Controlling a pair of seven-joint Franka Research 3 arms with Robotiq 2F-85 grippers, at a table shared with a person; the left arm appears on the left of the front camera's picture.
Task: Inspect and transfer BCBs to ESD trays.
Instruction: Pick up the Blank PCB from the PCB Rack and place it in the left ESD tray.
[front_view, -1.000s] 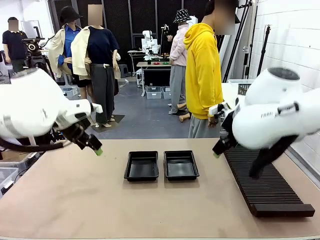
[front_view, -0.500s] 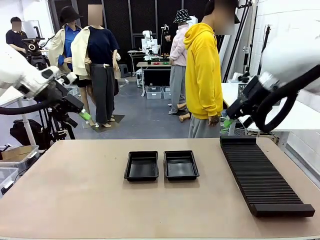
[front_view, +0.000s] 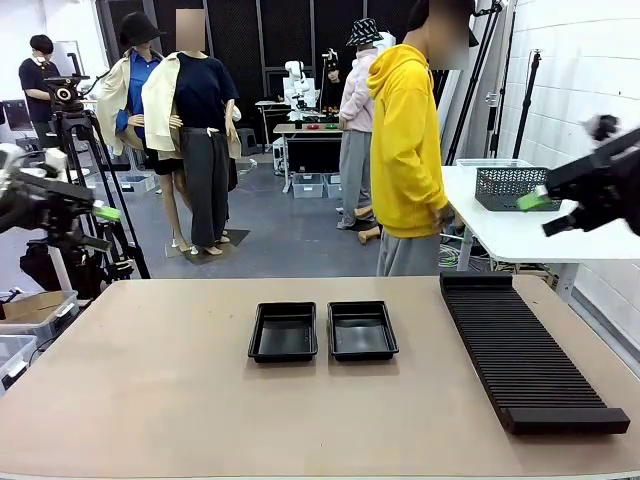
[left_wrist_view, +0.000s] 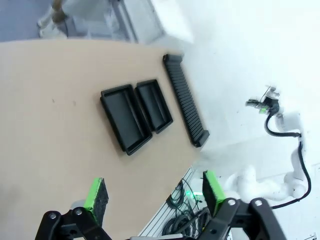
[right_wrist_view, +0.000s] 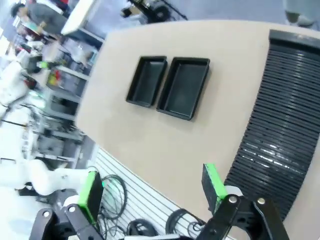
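Note:
Two black ESD trays (front_view: 284, 332) (front_view: 362, 330) lie side by side on the table's middle, both bare inside. The BCBs are out of view. My left gripper (front_view: 106, 213) is raised high off the table's left edge. My right gripper (front_view: 533, 201) hangs high at the right, over the white side table. The left wrist view looks down past my open left gripper (left_wrist_view: 154, 192) at the trays (left_wrist_view: 125, 117) (left_wrist_view: 154, 105). In the right wrist view my right gripper (right_wrist_view: 151, 187) stands open with nothing between its pads, the trays (right_wrist_view: 146, 81) (right_wrist_view: 184, 87) far below.
A long black ribbed rack (front_view: 525, 350) lies along the table's right side. A person in a yellow hoodie (front_view: 405, 150) stands at the far edge. A grey wire mesh basket (front_view: 510, 187) sits on the white side table behind the rack.
Both arms have swung up and outward from over the table, the left toward the left edge, the right toward the right edge. Both grippers stay open.

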